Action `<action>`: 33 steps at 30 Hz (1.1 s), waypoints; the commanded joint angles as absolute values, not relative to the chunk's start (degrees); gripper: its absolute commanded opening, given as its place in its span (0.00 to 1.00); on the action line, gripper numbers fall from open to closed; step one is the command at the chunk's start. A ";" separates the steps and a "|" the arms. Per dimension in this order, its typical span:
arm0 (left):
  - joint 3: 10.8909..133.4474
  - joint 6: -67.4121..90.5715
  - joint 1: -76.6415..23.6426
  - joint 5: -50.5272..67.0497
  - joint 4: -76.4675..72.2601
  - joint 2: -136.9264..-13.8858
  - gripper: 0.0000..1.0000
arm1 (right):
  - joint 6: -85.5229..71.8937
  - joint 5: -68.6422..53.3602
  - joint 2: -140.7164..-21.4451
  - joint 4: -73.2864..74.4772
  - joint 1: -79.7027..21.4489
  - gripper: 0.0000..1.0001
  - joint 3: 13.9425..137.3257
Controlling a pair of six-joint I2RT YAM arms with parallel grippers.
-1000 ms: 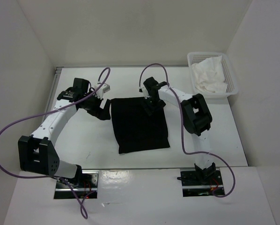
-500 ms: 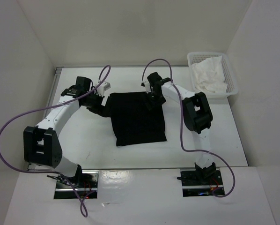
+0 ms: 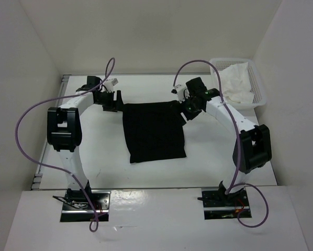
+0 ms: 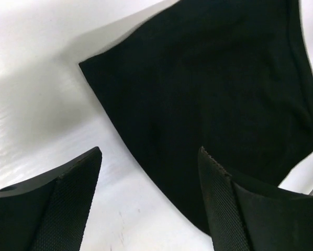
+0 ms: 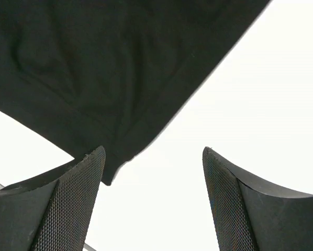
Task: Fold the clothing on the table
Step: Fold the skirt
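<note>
The black clothing [image 3: 154, 130] lies flat on the white table [image 3: 93, 151] as a rough rectangle, its far edge toward the back wall. My left gripper [image 3: 111, 101] is at the far left corner, open and low over the table. In the left wrist view, the left gripper [image 4: 148, 172] holds nothing, and the clothing [image 4: 209, 89] has its edge running under the right finger [image 4: 224, 209]. My right gripper [image 3: 186, 108] is open at the far right corner. In the right wrist view, the right gripper [image 5: 154, 178] has bare table between its fingers, and the clothing [image 5: 93, 68] has one corner by the left finger [image 5: 67, 204].
A white mesh basket [image 3: 260, 97] holding a white cloth [image 3: 235, 86] stands at the back right corner. White walls enclose the table on three sides. A thin metal rail [image 3: 63, 79] runs along the left edge. Purple cables loop over both arms.
Both arms moved and their grippers stayed near the clothing's far corners. The clothing shifted slightly toward the back wall. The left jaws narrowed a little.
</note>
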State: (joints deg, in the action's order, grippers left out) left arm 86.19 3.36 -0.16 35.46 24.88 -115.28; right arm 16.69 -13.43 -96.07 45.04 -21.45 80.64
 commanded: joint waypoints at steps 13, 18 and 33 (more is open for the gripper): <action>97.11 5.54 -0.97 30.24 20.21 -125.67 0.77 | 18.19 -11.07 -91.05 45.44 -17.14 0.80 77.16; 99.76 5.01 -2.02 29.62 22.50 -127.88 0.73 | 18.19 -11.07 -92.19 45.97 -16.61 0.80 78.40; 100.81 1.58 -4.22 29.00 24.26 -130.86 0.64 | 18.19 -11.07 -95.01 46.49 -16.61 0.80 80.68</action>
